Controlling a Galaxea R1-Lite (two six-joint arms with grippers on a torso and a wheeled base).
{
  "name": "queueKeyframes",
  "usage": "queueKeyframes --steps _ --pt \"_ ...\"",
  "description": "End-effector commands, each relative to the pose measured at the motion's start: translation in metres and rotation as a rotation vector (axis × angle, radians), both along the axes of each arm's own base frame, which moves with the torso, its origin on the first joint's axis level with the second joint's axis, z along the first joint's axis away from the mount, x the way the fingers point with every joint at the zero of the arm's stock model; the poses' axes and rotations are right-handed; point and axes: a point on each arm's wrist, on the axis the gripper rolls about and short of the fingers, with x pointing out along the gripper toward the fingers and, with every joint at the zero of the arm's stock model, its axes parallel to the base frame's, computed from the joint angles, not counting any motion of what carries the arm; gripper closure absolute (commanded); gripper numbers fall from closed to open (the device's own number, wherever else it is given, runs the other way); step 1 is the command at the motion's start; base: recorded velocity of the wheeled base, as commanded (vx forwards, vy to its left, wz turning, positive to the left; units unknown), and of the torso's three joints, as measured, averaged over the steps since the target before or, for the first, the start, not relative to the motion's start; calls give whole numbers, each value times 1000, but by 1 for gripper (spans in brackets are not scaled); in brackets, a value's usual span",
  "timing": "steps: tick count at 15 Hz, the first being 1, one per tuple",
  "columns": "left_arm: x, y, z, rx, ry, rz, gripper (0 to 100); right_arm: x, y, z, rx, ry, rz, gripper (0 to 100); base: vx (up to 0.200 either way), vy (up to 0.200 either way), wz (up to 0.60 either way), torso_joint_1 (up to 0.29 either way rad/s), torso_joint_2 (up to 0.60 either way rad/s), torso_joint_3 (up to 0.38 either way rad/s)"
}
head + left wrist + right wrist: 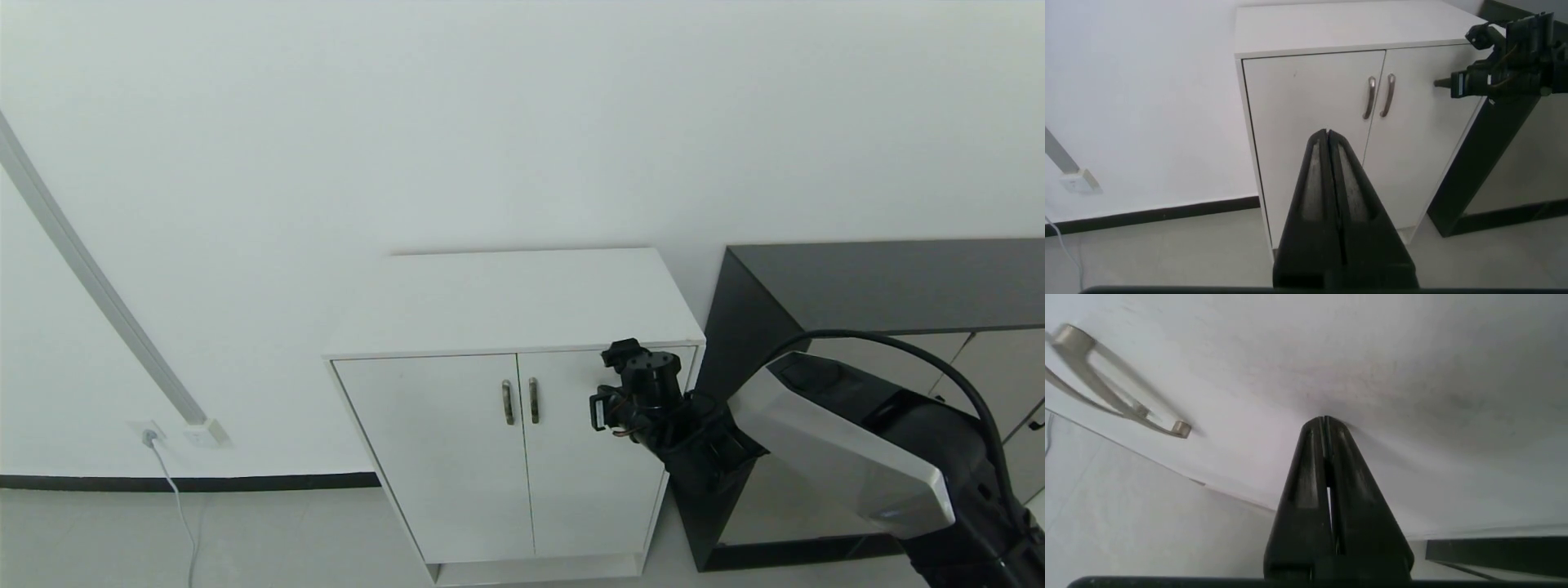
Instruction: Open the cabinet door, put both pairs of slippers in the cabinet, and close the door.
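By curved metal handle (533, 400), right claw (1325, 425)

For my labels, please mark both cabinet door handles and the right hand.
left door handle (507, 402), head view, middle of the bar.
right door handle (533, 400), head view, middle of the bar.
right hand (1325, 426), right wrist view, between its fingertips.

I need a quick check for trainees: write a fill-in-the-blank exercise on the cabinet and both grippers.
1. Both doors of the white cabinet are ___.
2. Where the doors meet, it has ___ handles.
3. The right gripper is in front of the door on the robot's ___ side.
4. The left gripper is ___, with nothing in it.
Missing words: closed; two; right; shut.
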Motion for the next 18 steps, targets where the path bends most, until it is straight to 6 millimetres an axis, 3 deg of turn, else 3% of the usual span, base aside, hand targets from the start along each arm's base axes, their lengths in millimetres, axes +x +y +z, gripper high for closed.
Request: queueKeyframes --steps 1,9,13,18 --pt "0 0 0 0 0 0 100 1 0 2 4 -6 0 100 0 0 0 0 0 0" --pt "0 0 0 0 0 0 100 -10 -3 14 -1 -7 2 100 0 0 0 0 0 0" --pt "0 0 0 0 0 0 100 -35 -18 29 2 -14 2 100 0 0 0 0 0 0" --pt "0 0 0 0 0 0 100 -82 -51 52 9 -27 -3 100 0 0 0 0 0 0"
